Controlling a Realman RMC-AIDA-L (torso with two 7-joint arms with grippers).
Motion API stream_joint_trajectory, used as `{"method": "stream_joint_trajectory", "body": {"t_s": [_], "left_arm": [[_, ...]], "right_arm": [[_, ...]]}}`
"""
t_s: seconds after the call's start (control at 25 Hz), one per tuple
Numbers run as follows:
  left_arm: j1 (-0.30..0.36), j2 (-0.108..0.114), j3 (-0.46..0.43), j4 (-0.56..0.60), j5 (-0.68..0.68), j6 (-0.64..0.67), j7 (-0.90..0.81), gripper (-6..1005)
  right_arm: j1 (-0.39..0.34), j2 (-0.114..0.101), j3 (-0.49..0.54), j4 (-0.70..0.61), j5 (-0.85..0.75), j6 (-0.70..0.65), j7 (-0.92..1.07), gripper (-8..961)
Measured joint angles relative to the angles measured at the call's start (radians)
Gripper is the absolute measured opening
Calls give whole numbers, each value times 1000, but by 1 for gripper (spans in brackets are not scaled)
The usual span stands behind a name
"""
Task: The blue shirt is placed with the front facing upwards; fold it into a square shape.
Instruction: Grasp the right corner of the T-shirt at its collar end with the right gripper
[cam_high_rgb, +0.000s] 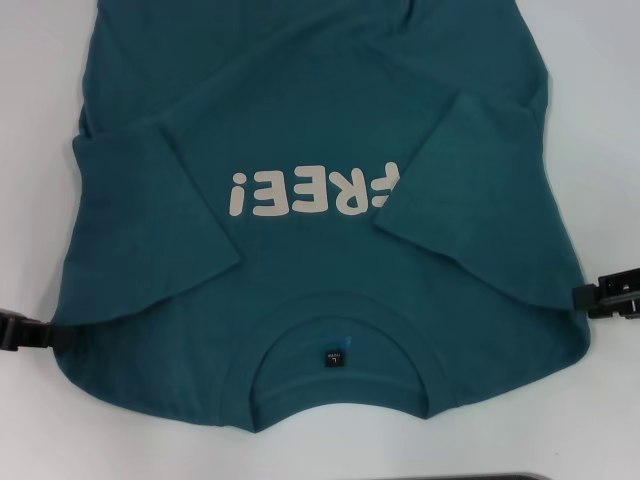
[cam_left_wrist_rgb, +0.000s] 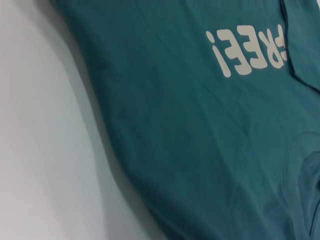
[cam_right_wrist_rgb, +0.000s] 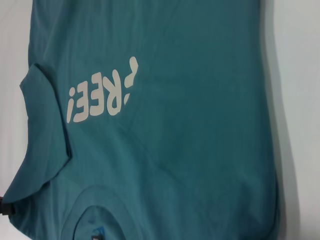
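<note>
The blue shirt (cam_high_rgb: 320, 110) lies front up on the white table, collar toward me. Its cream "FREE!" lettering (cam_high_rgb: 315, 190) reads upside down. A small black label (cam_high_rgb: 332, 359) sits inside the round neck. Both short sleeves are folded inward over the chest, one (cam_high_rgb: 150, 210) on the left and one (cam_high_rgb: 480, 200) on the right, which covers part of the lettering. My left gripper (cam_high_rgb: 40, 333) is at the shirt's left shoulder edge. My right gripper (cam_high_rgb: 592, 296) is at the right shoulder edge. The wrist views show the shirt (cam_left_wrist_rgb: 200, 130) (cam_right_wrist_rgb: 200, 100) from each side, with my left gripper's tip at the left edge of the right wrist view.
Bare white table (cam_high_rgb: 40, 70) lies on both sides of the shirt and along the near edge. A dark strip (cam_high_rgb: 510, 476) shows at the bottom edge of the head view. The shirt's hem runs out of view at the far side.
</note>
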Motion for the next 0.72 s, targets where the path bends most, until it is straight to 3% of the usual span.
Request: {"method": "stream_joint_trajectory", "body": {"t_s": [0.72], "left_arm": [[0, 6, 0, 4, 0, -5, 5, 16]], "right_arm": [[27, -1, -69, 9, -16, -15, 59, 424]]}}
